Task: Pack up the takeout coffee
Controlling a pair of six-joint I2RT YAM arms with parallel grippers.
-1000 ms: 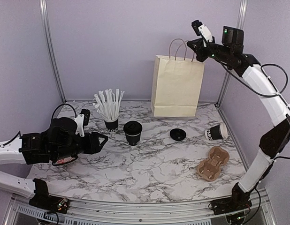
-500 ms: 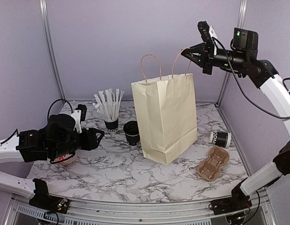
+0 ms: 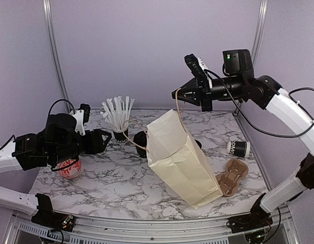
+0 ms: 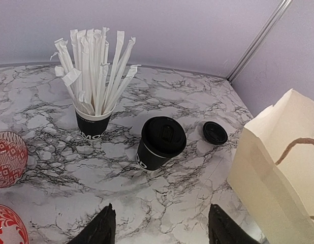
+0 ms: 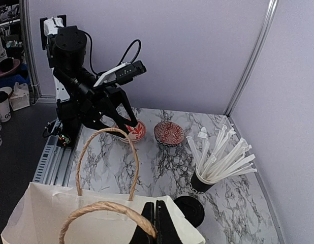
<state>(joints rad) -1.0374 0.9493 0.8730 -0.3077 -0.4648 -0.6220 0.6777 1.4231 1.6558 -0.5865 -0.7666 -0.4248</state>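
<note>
Right end effector (image 3: 176, 94) is pinching shut on one rope handle (image 5: 106, 205) of the cream paper bag (image 3: 182, 157). We are seeing the bag hanging tilted, mouth up toward the end effector, with its base low over the marble tabletop (image 3: 121, 183). We cannot tell whether the base is touching.

The takeout coffee (image 4: 162, 142) is standing upright on the tabletop, lid on, just left of the bag. In the top view the bag's edge is partly hiding it.

Left end effector (image 4: 162, 231) is hovering farther left of the bag, fingers spread wide and holding nothing.

The cup of wrapped straws (image 4: 93, 122) is standing beyond the coffee, away from the bag. A loose black lid (image 4: 215, 132) is lying close behind the bag. To the bag's right, a cardboard cup carrier (image 3: 232, 175) is lying just beside it, and a tipped paper cup (image 3: 237, 148) is lying farther off.
</note>
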